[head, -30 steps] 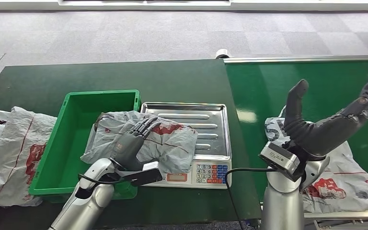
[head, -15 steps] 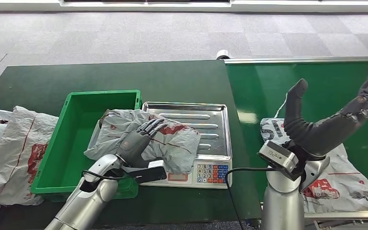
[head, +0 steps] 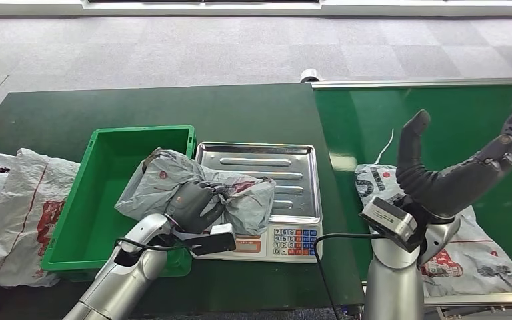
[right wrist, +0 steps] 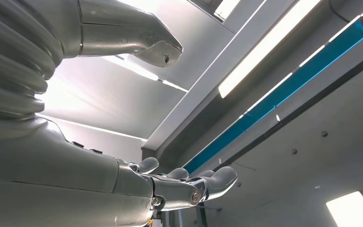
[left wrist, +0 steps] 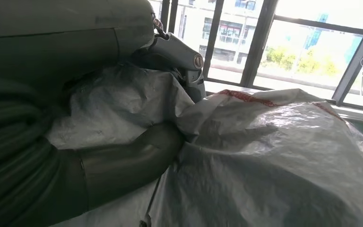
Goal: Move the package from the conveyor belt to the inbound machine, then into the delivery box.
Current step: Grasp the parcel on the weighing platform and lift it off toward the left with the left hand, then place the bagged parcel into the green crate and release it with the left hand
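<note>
**Left hand gripping package on scale, right hand open in the air**

Head view: your left hand [head: 193, 203] sits lower left of centre, fingers curled into the grey package [head: 240, 197] and bunching the plastic. The package lies across the left part of the scale [head: 293, 193], its left end hanging over the rim of the green bin [head: 100, 193]. The steel tray of the scale is bare on its right side; the keypad shows at the front edge. Bin and scale stand side by side on the dark green surface [head: 240, 110]. Your right hand [head: 463, 160] is at the right of the frame, raised over the conveyor belt [head: 440, 107], palm up, fingers spread wide, holding nothing. Under it a second grey bag [head: 480, 257] lies on the belt, lower right. More grey bags [head: 13, 207] are piled at the left edge, beside the bin.

Left wrist view: thumb [left wrist: 123, 165] and fingers [left wrist: 179, 52] are pressed into crumpled grey plastic, with a fold of the package clamped between them. A red print shows on the bag near the frame's top centre.

Right wrist view: the hand [right wrist: 170, 184] lies flat and open, fingers extended and apart, against ceiling lights.
</note>
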Available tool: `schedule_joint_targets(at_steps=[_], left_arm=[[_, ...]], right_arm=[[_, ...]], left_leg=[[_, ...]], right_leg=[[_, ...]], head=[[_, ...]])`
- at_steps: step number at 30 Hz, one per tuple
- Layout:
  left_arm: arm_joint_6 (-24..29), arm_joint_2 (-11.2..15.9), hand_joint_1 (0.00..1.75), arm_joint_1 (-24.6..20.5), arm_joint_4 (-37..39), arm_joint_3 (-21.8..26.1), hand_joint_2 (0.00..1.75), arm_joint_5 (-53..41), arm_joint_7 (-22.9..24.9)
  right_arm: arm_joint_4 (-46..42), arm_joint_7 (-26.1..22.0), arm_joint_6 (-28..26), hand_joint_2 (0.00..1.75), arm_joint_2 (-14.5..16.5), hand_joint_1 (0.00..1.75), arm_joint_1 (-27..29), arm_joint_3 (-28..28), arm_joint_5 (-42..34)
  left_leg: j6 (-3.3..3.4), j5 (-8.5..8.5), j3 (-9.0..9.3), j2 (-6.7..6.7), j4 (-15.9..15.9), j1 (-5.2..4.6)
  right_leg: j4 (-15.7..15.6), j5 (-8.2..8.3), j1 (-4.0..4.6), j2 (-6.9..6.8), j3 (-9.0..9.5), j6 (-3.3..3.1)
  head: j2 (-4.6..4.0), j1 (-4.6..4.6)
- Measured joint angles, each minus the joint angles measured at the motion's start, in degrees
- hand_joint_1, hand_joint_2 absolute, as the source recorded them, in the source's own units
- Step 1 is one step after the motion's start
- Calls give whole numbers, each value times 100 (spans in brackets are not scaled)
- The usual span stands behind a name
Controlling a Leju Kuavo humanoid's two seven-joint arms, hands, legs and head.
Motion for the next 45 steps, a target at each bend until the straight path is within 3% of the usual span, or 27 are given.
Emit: schedule_joint_targets(at_steps=[3,7,11,15,18,20,34,38,42,45], left_arm=[[318,-19,175,-8,0,-1,175,-74,82],[1631,-85,175,-21,-124,69,175,-724,857],[2044,-121,175,-32,-250,148,175,-1294,1405],[2823,-127,175,-28,-379,351,175,-3154,3252],[2930,63,175,-37,-528,396,175,-3520,4482],[2949,210,175,-42,-605,396,175,-3534,4879],[2823,533,175,-40,-711,377,175,-3535,5235],[2563,566,3,-41,-700,321,175,-3535,5291],[2139,577,0,-41,-603,204,0,-3535,5390],[2279,546,0,-37,-498,164,0,-3535,5277]], right_arm=[[-43,17,0,175,0,0,9,-12,5],[-190,123,0,175,-3,0,52,-86,53],[-301,166,0,175,-7,0,93,-149,91],[-386,346,0,175,-9,0,130,-196,213],[-414,470,0,175,-14,0,155,-202,293],[-415,526,0,175,-15,0,156,-201,331],[-415,522,0,175,-15,0,156,-201,317],[-415,520,0,175,-15,0,157,-201,311],[-415,521,0,175,-15,0,157,-201,309],[-415,513,0,175,-15,0,158,-201,310]], left_leg=[[-1,-1,-2,0,0,0],[-1,-1,-8,0,0,0],[-1,-2,-10,1,0,0],[-2,-4,-10,5,0,0],[-2,-3,-9,5,-1,2],[-4,-2,-9,5,-1,4],[-4,-2,-12,2,-1,5],[-4,-2,-12,2,-1,5],[-4,-2,-13,3,-1,5],[-4,-2,-13,3,-1,5]], right_leg=[[0,0,0,2,-5,0],[0,0,0,3,-9,0],[0,-1,0,2,-10,0],[0,-1,1,5,-11,0],[1,-1,4,7,-12,-1],[1,-2,6,7,-12,-2],[1,-2,4,4,-11,-3],[1,-3,5,4,-12,-3],[1,-2,5,4,-13,-3],[1,-2,4,4,-13,-3]], head=[[0,0],[0,1],[0,1],[0,1],[0,1],[0,0],[0,0],[0,0],[0,0],[0,0]])
